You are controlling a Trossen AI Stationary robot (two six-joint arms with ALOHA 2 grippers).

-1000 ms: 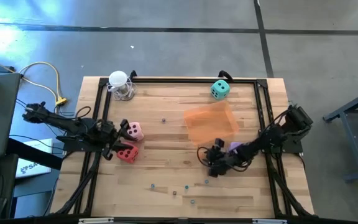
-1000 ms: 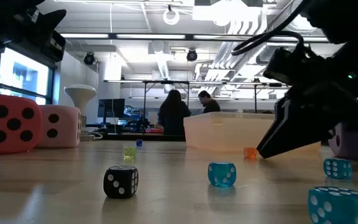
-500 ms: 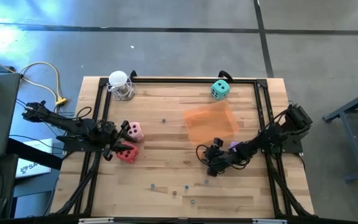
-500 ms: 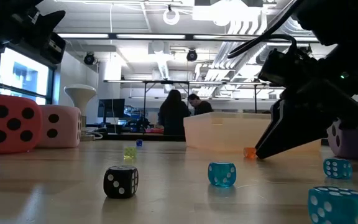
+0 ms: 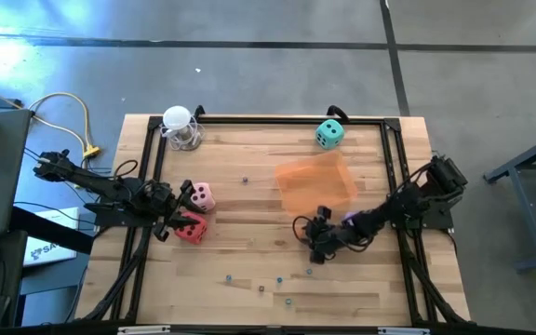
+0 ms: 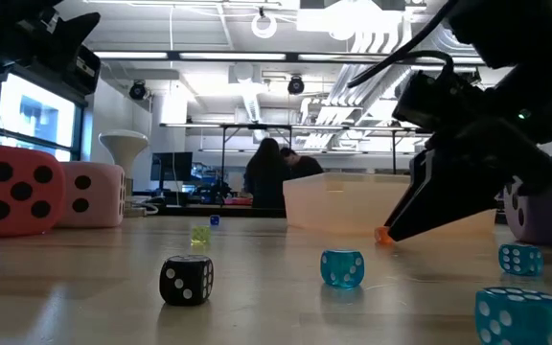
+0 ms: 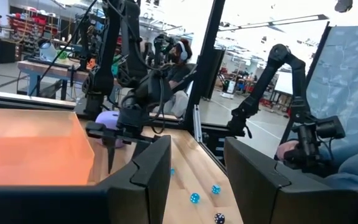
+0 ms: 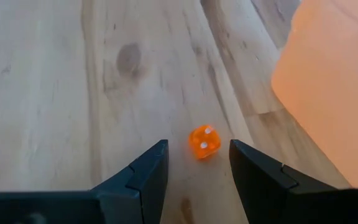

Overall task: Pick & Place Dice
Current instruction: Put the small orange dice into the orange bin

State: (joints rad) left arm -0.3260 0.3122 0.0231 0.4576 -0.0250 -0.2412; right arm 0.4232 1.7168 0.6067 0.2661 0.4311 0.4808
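Observation:
The red die [image 5: 191,229] and the pink die [image 5: 200,196] sit side by side near the table's left edge. My left gripper [image 5: 173,221], open [image 7: 196,142], hovers just left of them. The teal die [image 5: 329,133] rests near the far edge. The purple die [image 5: 352,220] stands on the table, mostly hidden under my right arm. My right gripper [image 5: 311,234] is open and low over the table [image 8: 197,148]. Its fingers stand on either side of a tiny orange die [image 8: 204,142] without touching it.
A translucent orange container [image 5: 316,183] stands just beyond the right gripper. Tiny dice lie scattered toward the near edge: black [image 6: 186,280], blue [image 6: 341,268], others [image 5: 261,288]. A white-topped glass object [image 5: 180,128] stands at the far left corner. A black frame [image 5: 249,119] borders the table. People show in the room behind.
My right gripper has crept a little toward the table's left, its fingertips closing in on the tiny orange die by the orange container. The dice have stayed put.

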